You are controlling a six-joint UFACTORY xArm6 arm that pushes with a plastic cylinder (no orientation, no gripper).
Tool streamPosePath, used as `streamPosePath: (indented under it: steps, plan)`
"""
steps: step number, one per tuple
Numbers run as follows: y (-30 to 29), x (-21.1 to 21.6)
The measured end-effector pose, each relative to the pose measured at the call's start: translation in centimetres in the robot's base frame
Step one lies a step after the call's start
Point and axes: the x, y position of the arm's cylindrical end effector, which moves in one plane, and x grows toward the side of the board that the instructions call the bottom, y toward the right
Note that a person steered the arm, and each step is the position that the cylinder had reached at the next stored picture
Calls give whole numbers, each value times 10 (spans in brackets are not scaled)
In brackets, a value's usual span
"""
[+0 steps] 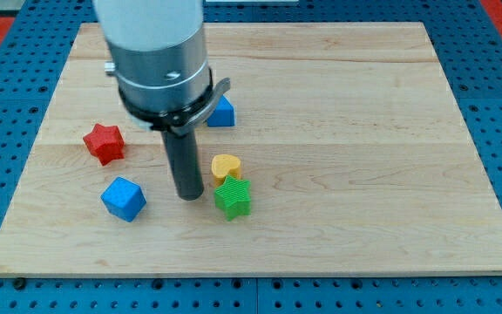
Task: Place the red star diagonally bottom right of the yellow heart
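The red star [104,143] lies at the view's left on the wooden board [364,131]. The yellow heart [226,166] lies near the board's middle, with a green star [233,197] touching it just below. My tip [189,195] rests on the board just left of the green star and lower left of the yellow heart, well to the right of the red star. The rod stands between the red star and the yellow heart.
A blue block [124,199] lies lower left, below the red star and left of my tip. Another blue block [221,112] lies above the yellow heart, partly hidden by the arm's body. Blue pegboard surrounds the board.
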Motion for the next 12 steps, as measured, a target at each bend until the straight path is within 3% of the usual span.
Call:
streamPosePath:
  steps: [3, 4, 5, 6, 7, 10, 12]
  plan:
    - [113, 7]
    - [38, 24]
    - [60, 26]
    - [128, 18]
    - [161, 15]
    - [-27, 77]
    - [-199, 76]
